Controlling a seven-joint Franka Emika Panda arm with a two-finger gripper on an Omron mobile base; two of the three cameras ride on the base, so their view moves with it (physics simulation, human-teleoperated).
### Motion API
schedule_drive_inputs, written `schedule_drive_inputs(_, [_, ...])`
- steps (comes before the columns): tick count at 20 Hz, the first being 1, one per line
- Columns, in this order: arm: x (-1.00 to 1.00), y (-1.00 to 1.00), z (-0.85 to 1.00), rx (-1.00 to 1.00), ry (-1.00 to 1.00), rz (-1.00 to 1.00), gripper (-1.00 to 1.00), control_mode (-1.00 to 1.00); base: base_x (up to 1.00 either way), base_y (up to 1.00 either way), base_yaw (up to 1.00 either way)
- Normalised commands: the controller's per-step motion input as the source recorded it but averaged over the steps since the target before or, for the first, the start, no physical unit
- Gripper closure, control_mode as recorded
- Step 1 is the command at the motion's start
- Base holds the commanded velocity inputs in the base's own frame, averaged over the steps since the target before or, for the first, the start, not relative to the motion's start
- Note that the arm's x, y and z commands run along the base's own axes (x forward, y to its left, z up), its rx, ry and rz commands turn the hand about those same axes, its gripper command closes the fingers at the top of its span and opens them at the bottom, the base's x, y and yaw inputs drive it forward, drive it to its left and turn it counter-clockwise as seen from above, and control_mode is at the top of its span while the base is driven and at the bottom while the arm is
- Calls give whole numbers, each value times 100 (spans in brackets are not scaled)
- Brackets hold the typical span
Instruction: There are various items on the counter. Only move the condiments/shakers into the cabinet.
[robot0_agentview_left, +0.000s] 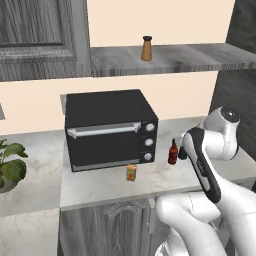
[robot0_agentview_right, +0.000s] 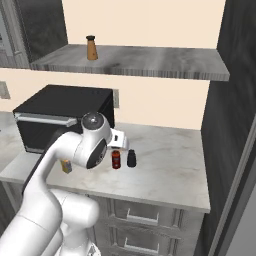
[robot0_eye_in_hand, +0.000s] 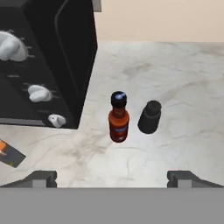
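Our end effector (robot0_eye_in_hand: 112, 177), fingers apart and empty, hovers before the red bottle (robot0_eye_in_hand: 118, 117) on the bench (robot0_eye_in_hand: 175, 78) beside the black shaker (robot0_eye_in_hand: 149, 117); tan shaker (robot0_agentview_left: 146, 48) shelved, so we judge descending and closing comes next.

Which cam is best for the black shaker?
Hand view: the black shaker stands unobstructed on the counter, beside the red bottle. The right base view shows it small; in the left base view I cannot make it out.
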Motion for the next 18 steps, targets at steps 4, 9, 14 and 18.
schedule_drive_inputs(4, [38, 0, -41, 0, 4, 10, -100, -100, 0, 0, 0])
schedule_drive_inputs(9, [47, 0, -38, 1, 0, 8, -100, -100, 0, 0, 0])
schedule_drive_inputs(14, [45, 0, -26, 0, 2, 1, -100, -100, 0, 0, 0])
schedule_drive_inputs(18, [41, 0, -24, 0, 3, 0, -100, -100, 0, 0, 0])
